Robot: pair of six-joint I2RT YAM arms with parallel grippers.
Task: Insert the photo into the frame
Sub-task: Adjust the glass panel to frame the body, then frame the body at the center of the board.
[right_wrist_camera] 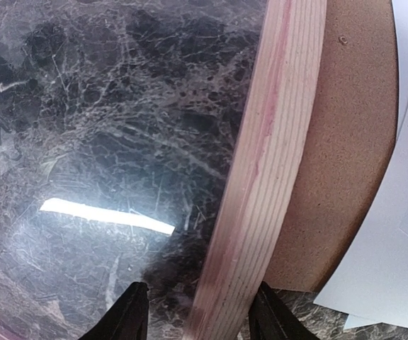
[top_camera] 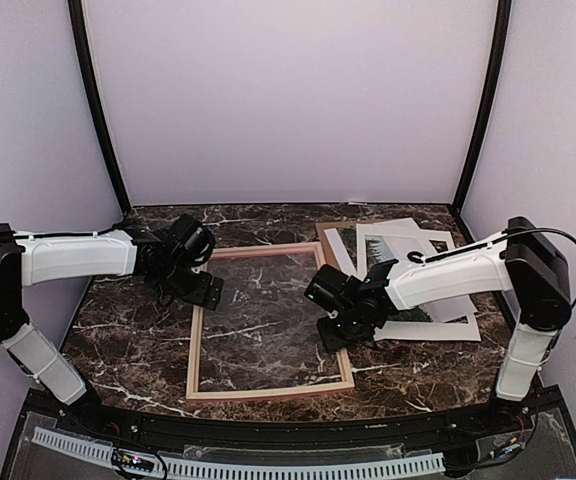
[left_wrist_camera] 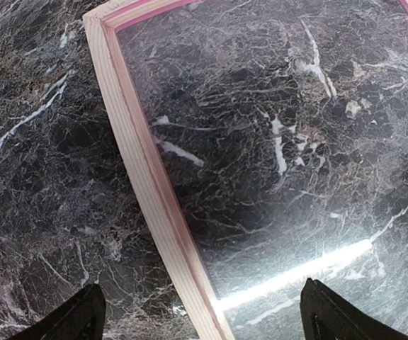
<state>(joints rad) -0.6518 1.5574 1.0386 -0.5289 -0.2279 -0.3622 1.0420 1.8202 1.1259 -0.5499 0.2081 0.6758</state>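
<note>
Step in hand: the right rail of the frame is judged to be the thing being taken by the right gripper, probably so that the frame can be steadied or squared.
Right gripper: it is about half open. Its fingers are set either side of the right rail, the outer one at the wood, with a gap seen at the inner one. Nothing is clamped yet.
Left gripper: it is spread wide over the left rail, near the frame's upper left corner, and nothing is held.
Doing it well: the rail is best centred between the fingers before they are closed. The squeeze should be kept light, since the rail is thin and a pane of glass appears to be fitted. A lopsided closing would likely push the frame away from the papers.
Frame: it is laid flat on the table, in the middle of the top view.
Photo: it is found right of centre in the top view. Only a patch of dark green is seen among white sheets, beside the brown backing board.
Photo to tool: it is just beyond the right rail, up and right of the right gripper, and is touched by neither gripper.
</note>
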